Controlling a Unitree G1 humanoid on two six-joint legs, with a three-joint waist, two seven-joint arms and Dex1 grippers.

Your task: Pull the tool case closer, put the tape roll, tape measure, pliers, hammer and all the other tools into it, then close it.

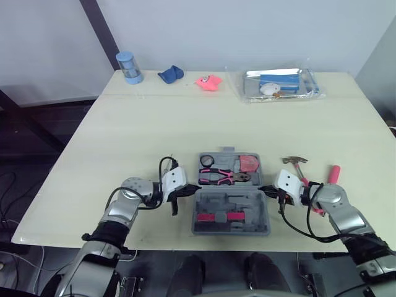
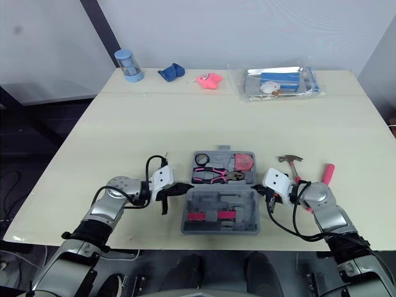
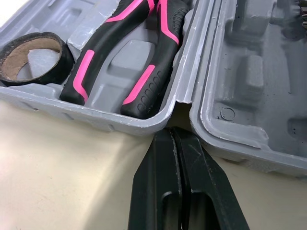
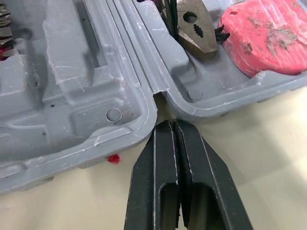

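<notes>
Left gripper (image 3: 173,134): black fingers pressed together, tips at the hinge notch on the case's left side.
Right gripper (image 4: 171,125): fingers likewise together, tips at the hinge notch on the case's right side.
Tool case (image 1: 230,231): grey moulded plastic, lying open and flat at the near edge of the table (image 1: 185,124), between the two grippers.
Near half: a red-pink insert (image 1: 218,216) in its recess.
Far half: black tape roll (image 3: 21,52) with a brown core, pink-and-black pliers (image 1: 224,177), and a scuffed red tape measure (image 1: 249,163).
Outside, right of case: hammer (image 1: 296,164), and beyond it a pink-handled tool (image 1: 335,172).
Far edge: blue cylinder (image 1: 129,67), blue cloth (image 1: 171,74), pink toy (image 1: 208,82), clear tray (image 1: 281,83).
</notes>
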